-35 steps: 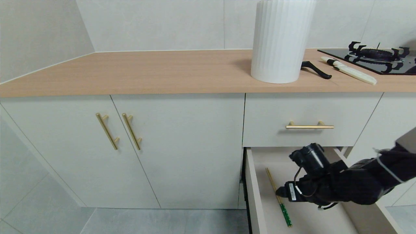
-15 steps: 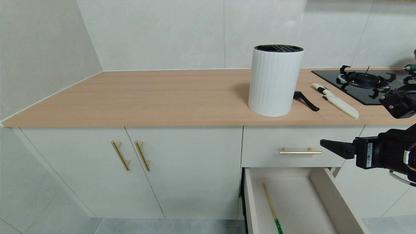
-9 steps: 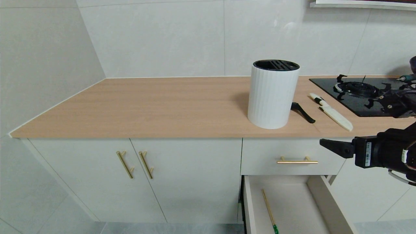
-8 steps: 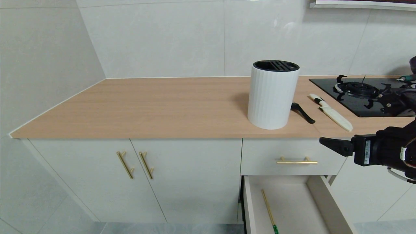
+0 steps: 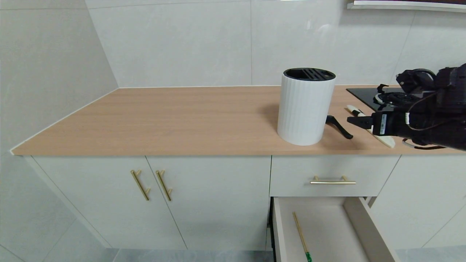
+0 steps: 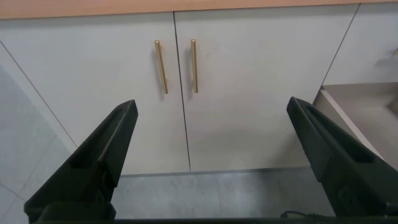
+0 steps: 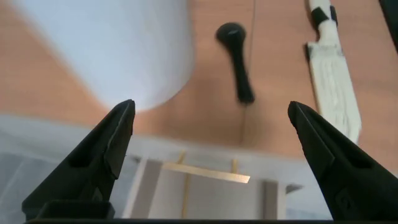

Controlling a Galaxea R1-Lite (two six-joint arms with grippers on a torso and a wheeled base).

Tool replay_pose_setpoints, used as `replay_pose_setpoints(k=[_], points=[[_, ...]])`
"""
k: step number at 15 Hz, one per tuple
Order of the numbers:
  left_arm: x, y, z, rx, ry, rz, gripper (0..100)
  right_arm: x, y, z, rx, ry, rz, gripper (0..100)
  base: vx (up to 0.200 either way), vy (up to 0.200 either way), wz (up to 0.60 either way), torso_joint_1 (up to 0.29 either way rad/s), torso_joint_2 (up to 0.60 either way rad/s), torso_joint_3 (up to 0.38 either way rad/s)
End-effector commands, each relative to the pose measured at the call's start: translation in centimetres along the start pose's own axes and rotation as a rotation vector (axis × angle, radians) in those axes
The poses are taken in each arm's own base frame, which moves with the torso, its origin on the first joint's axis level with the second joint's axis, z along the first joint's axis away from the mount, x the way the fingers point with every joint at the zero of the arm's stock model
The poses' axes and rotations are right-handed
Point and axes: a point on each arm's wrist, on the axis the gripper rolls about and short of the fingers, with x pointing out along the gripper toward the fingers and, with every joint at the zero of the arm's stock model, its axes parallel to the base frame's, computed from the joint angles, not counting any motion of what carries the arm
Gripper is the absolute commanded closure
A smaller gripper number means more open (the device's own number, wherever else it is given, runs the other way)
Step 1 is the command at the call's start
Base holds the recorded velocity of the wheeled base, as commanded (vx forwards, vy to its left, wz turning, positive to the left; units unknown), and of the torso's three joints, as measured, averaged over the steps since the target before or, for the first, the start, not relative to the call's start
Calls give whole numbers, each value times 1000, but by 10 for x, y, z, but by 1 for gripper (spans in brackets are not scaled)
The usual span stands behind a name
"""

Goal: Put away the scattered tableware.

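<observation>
Got the right gripper (image 5: 354,121) spread wide, empty, above the counter (image 5: 182,116) near the knife (image 7: 333,74). Same deal with the left gripper (image 6: 211,109), facing the cabinet doors (image 6: 242,99).

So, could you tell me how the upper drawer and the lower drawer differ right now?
The upper drawer is shut, flush with the cabinet front; the lower drawer is pulled out. The upper drawer shows its front and gold handle, while the lower drawer shows its inside. The lower drawer holds a chopstick; the upper drawer's contents are hidden. Both are pale and stacked in one column.
</observation>
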Motion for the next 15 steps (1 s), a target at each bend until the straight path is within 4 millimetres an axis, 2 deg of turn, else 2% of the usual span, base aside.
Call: replay_pose_setpoints(k=[1,6,9,15], points=[[0,0,0,0,1,0,0,55,-18,-17,-16,82,-15,0,0,0,0,0,0,0],[0,0,0,0,2,0,0,111,-27,-53,-58,153,-18,0,0,0,0,0,0,0],[0,0,0,0,2,0,0,123,-37,-57,-52,122,-36,0,0,0,0,0,0,0],[0,0,0,0,2,0,0,125,-38,-54,-52,93,-44,0,0,0,0,0,0,0]])
